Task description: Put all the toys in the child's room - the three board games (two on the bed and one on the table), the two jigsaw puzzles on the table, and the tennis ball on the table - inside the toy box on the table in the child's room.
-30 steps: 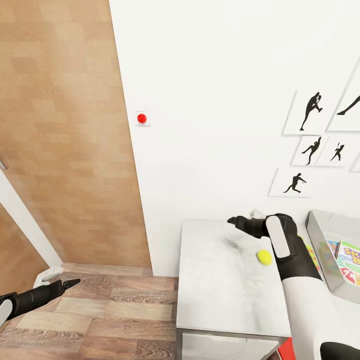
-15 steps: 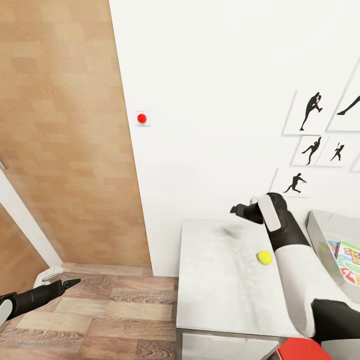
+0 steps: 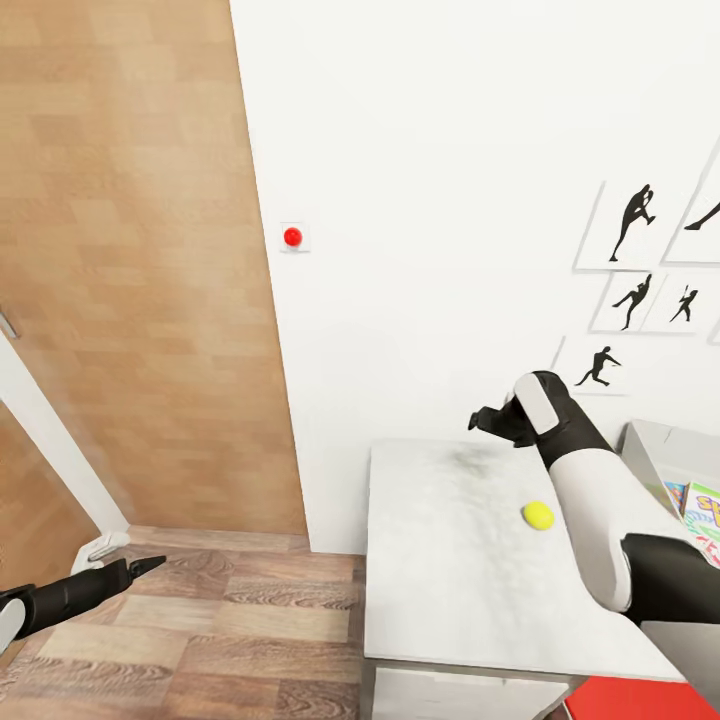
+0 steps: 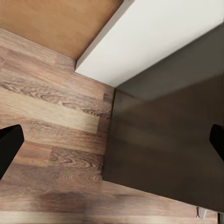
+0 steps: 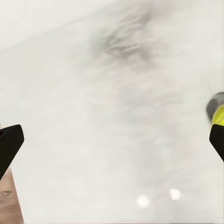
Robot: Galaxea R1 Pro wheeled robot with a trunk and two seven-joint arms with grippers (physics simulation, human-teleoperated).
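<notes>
The right gripper (image 3: pixel 488 420) hangs above the far end of the table (image 3: pixel 450 560), near the white wall (image 3: pixel 430 200), with its jaws spread wide and nothing between them. The tennis ball (image 3: pixel 538 516) lies on the tabletop below and nearer the robot than that gripper, apart from it; in the right wrist view it (image 5: pixel 218 115) peeks in just beside one dark fingertip (image 5: pixel 9 144). Further along the table, past the right forearm, stands the toy box (image 3: pixel 655 450) with a board game (image 3: pixel 705 505) inside. The left gripper (image 3: pixel 140 567) hovers low over the wood-plank floor (image 3: pixel 200 620), well apart from the table, its jaws parted and empty.
</notes>
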